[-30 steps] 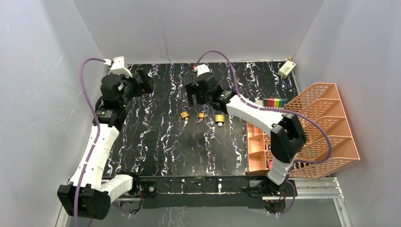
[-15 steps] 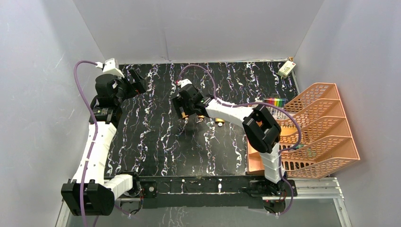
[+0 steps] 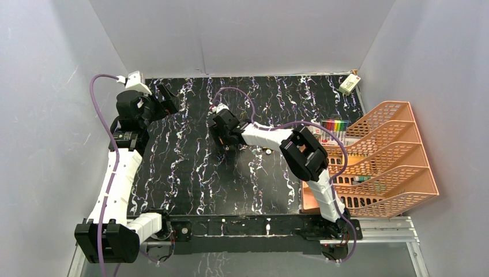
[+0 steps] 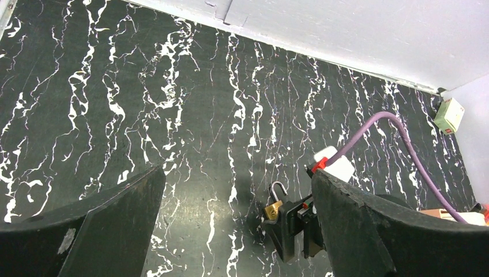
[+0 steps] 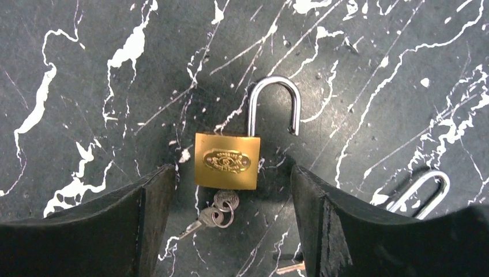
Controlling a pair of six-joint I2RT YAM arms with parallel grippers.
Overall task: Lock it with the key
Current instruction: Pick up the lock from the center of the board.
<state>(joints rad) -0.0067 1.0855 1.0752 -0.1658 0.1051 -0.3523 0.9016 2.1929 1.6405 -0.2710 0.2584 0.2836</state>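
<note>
Black table (image 3: 190,173) with white streaks fills most of what you see. An orange rack (image 3: 398,156) sits at its right edge. Your left arm (image 3: 118,173) reaches up the left side. Your left gripper (image 3: 167,99) hangs over the far left of the table, with its fingers spread wide and nothing between them. Your right arm (image 3: 271,135) bends across to the middle of the table. Your right gripper (image 5: 232,179) points down at a gold padlock (image 5: 226,160), with one finger on each side of it. These fingers are spread too. You can see a strip of table between each finger and the padlock, so nothing is pinched. The padlock lies flat near the middle of the table. Its silver loop (image 5: 275,104) is popped up with one end free, so it is not locked. Small keys (image 5: 210,214) on a ring lie right at the bottom of the padlock. You cannot tell if one sits in the keyhole. A second loop (image 5: 421,193) shows near the right finger.
</note>
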